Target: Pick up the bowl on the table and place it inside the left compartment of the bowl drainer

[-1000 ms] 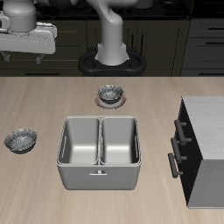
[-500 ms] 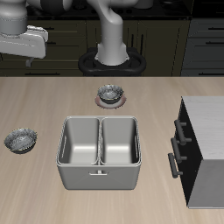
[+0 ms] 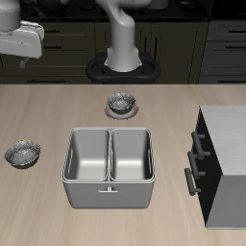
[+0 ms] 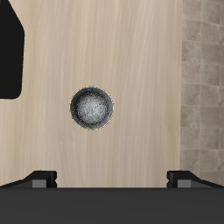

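High above the table (image 3: 58, 110), the hand (image 4: 112, 179) hangs with its fingers spread wide and empty, the bowl (image 4: 92, 108) lying on the wood beneath it, well apart from the bowl drainer (image 3: 109, 170). Risk: an off-centre descent could make a finger strike the rim and skid the shallow bowl away.

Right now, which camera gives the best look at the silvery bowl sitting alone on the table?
The wrist view: the bowl sits near mid-frame, seen from straight above, whole and unobstructed. The exterior view shows it small, near the picture's edge, beside the bowl drainer.
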### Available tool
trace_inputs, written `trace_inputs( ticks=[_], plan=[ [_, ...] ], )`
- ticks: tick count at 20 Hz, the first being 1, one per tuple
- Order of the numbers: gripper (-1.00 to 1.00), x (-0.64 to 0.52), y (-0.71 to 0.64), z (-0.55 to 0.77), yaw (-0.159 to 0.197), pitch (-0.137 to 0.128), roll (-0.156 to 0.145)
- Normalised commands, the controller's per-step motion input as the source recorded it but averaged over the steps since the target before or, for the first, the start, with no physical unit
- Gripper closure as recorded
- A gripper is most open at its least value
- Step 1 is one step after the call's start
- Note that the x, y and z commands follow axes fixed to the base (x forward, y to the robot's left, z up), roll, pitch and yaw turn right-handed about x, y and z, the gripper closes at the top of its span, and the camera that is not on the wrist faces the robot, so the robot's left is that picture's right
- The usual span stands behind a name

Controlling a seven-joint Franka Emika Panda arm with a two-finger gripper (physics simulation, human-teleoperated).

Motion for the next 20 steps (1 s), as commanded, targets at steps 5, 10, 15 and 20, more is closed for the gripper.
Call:
trace_inputs(
  ticks=[5,10,15,20],
  plan=[
    [-1.0,0.12,0.04,0.12,-0.005,-0.009,-0.002],
    [-1.0,0.09,0.03,0.09,-0.002,-0.005,-0.021],
    [-1.0,0.16,-0.01,0.17,-0.006,-0.019,-0.034],
    [-1.0,0.09,0.02,0.01,-0.006,-0.002,-0.01]
  ],
)
